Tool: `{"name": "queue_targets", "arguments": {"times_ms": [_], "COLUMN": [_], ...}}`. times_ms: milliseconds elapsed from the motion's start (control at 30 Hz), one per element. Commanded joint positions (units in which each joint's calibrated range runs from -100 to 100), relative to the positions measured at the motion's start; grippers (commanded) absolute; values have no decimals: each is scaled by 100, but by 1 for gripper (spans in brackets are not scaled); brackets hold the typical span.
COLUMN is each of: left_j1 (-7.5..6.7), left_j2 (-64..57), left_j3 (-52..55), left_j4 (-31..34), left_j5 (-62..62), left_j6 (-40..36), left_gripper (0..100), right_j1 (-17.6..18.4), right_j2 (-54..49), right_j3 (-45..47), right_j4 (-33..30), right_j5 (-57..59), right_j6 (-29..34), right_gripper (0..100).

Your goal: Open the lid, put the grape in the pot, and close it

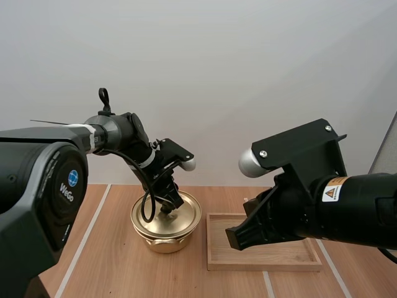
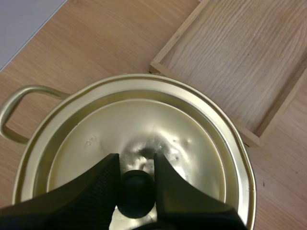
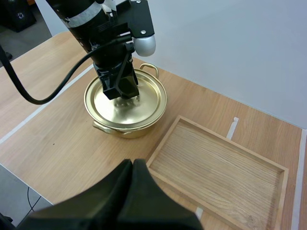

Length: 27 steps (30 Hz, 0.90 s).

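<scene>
A gold pot (image 1: pixel 164 239) stands on the wooden table with its gold lid (image 1: pixel 186 214) resting on it. My left gripper (image 1: pixel 166 210) reaches down onto the lid's middle. In the left wrist view its two fingers (image 2: pixel 108 175) pinch the black knob (image 2: pixel 136 189) of the lid (image 2: pixel 144 120) between them. The right wrist view has the pot (image 3: pixel 127 129), the lid (image 3: pixel 148 98) and the left gripper (image 3: pixel 122 96) on it. My right gripper (image 3: pixel 133 165) is shut on nothing, its fingers one dark wedge, and hovers (image 1: pixel 239 239) over the tray's left end.
A shallow wooden tray (image 1: pixel 267 256) lies just right of the pot, with nothing in it (image 3: pixel 216 167). Looped pot handles stick out at the front and back. White tape lines cross the table.
</scene>
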Motion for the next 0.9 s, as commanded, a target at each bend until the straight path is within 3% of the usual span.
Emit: {"name": "queue_targets", "arguments": {"times_ms": [0,267,433,567,667,700,867], "left_j1": [-17,-17,-17,-17,-17,-17,-17], "left_j2": [-6,-6,-6,-6,-35,-47,-335], "left_j3": [13,13,13,13,13,13,13], "left_j4": [-150,-130,-130,-130,-130,-130,-130], "left_j5": [-133,-217,-217,-217,-200,-181,-19], "left_j6": [39,39,39,39,-19,-43,-88], "left_gripper": [0,1,15,47,94,100,100], "right_j1": [-25,-25,-25,-25,-25,-25,-25], "right_j2": [-54,-54,-54,-54,-54,-54,-54], "right_j3": [18,18,18,18,18,18,18], "right_j4": [-41,-41,-41,-41,-39,-39,-39], "right_j5": [48,48,48,48,102,121,160], "right_j6": [12,12,12,12,12,12,12], "right_gripper": [0,0,0,0,0,0,0]}}
